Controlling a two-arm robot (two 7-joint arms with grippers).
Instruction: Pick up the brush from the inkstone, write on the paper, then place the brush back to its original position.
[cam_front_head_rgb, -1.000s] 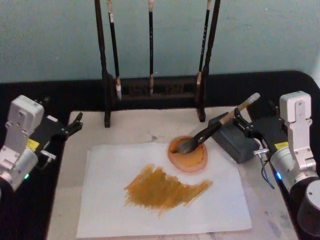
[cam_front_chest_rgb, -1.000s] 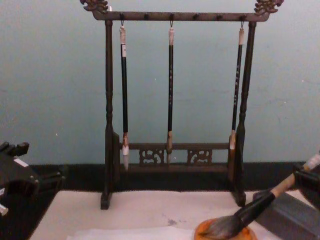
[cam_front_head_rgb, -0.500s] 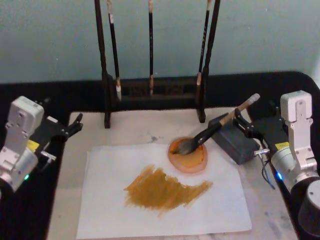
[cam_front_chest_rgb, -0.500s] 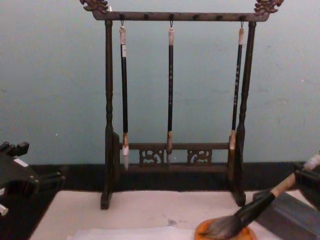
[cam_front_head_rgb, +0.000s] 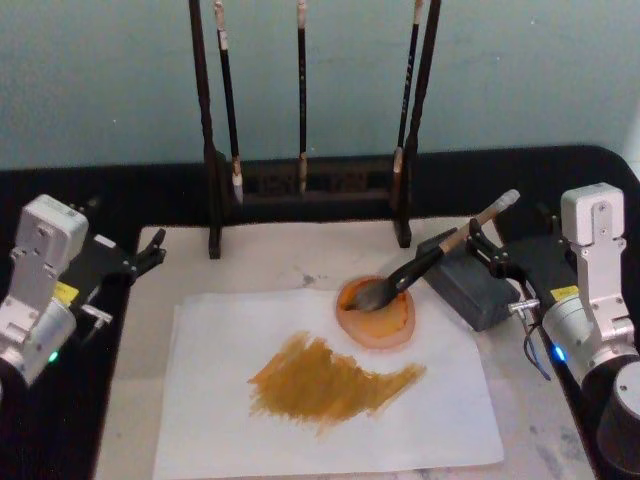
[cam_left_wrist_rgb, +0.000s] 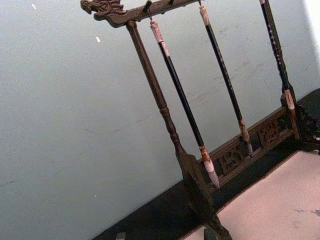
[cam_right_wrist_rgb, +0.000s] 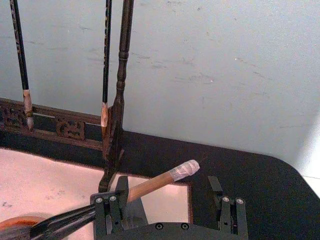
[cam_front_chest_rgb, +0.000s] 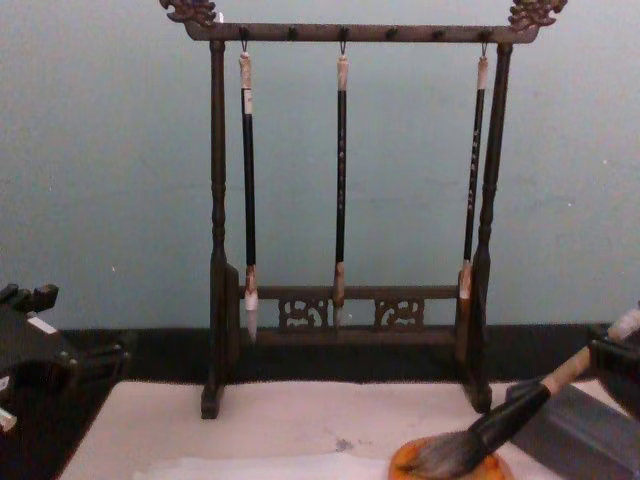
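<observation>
One stained beige mat (cam_front_head_rgb: 300, 255) below teal wall (cam_front_head_rgb: 520, 70).

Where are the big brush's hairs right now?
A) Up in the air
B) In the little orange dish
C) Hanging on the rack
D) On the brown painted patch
B: the brush leans with its handle on the dark inkstone and its bristles in the orange dish, beside the painted patch on the paper.
</observation>
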